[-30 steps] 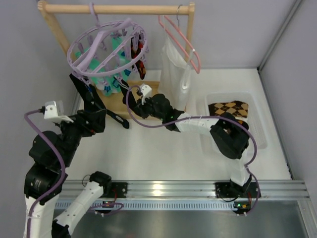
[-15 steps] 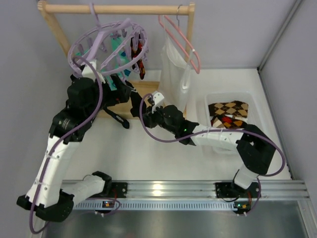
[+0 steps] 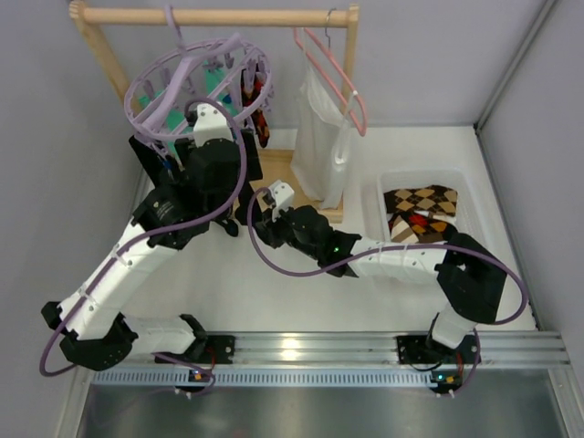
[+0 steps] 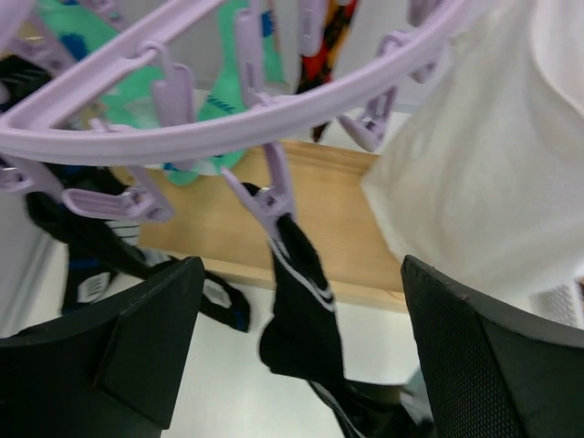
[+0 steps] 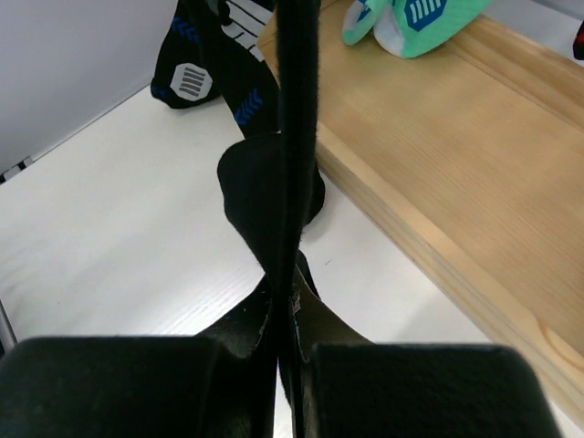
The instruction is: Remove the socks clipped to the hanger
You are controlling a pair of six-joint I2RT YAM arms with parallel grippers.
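- Right claw [image 5: 283, 351] is pressed together on a long black sock [image 5: 290, 137], low over the white table [image 5: 82, 237], roughly 11 o'clock from its own base. The fabric runs taut up out of its view.
- Left claw [image 4: 301, 365] is spread wide with a finger on either side of what I take to be that same sock, and nothing touches its pads. It sits just below the lavender clip [image 4: 271, 196] biting the sock's top.
- Progress, as I read it, is early. The clear bin [image 3: 476, 219] at 3 o'clock holds argyle socks [image 3: 424, 199] and what looks like one red-orange piece [image 3: 417, 221].
- Teal socks [image 4: 137, 105], a red-orange sock [image 4: 330, 36] and other black ones remain clipped to the lavender ring hanger [image 4: 274, 114], up at 11 o'clock.
- Room is tight. The white garment [image 4: 474, 182] hangs close at 3 o'clock of the left claw, and the wooden base [image 4: 338, 228] lies behind. Open table toward 6 o'clock looks like the free pull direction.
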